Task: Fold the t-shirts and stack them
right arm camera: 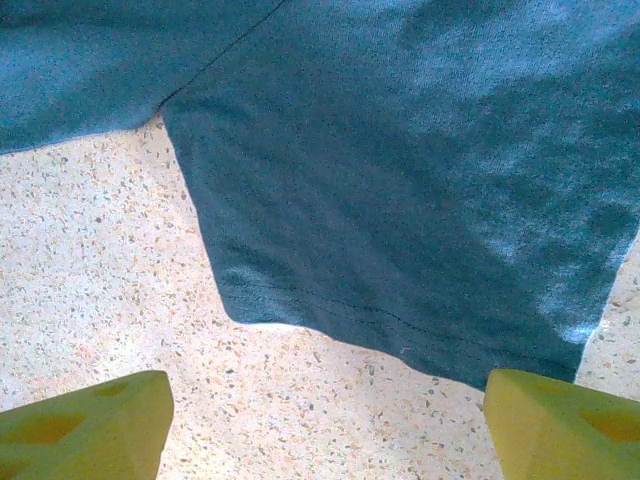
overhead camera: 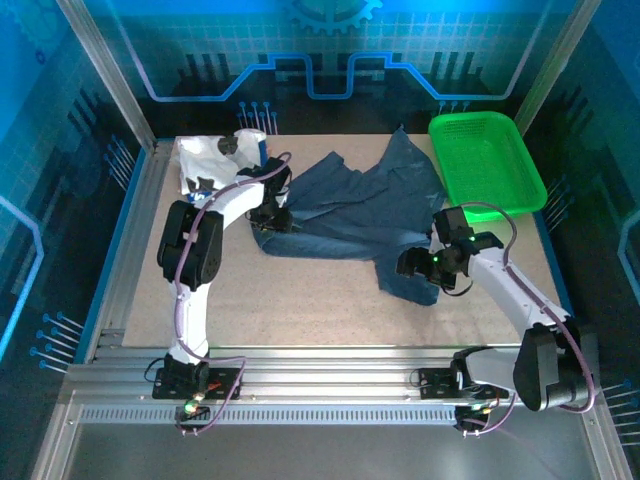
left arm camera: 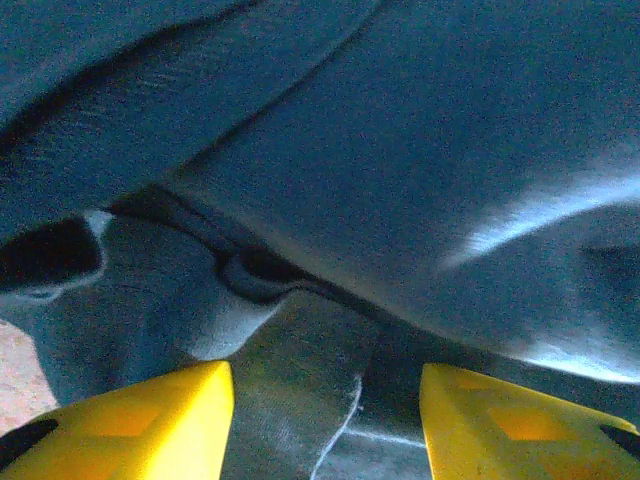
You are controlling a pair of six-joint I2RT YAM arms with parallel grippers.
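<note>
Nearest, on the right: right gripper (right arm camera: pixel 320 420), fingers spread wide, nothing held, poised over a near corner hem of the dark slate-blue shirt (overhead camera: pixel 350 205), with bare table (overhead camera: pixel 300 300) just in front. Likely to go wrong here: closing too high and pinching air, or scraping the tabletop and catching a single layer, with the corner slipping out mid-fold.

Further back, on the left: left gripper (left arm camera: pixel 325 420), also spread, low against bunched seams of the same shirt, folds lying between the fingers but not clamped. Risk of grabbing several layers at once and dragging the shirt into a lump instead of flattening it. Uneven pulls from the two sides liable to twist the crumpled cloth further.

Far left: white printed plastic bag, crumpled, just beside the left arm; easily swept or snagged by the elbow.

Far right: green basket (overhead camera: pixel 470 117), nothing in it, blue cloth's far tip near its left rim.
</note>
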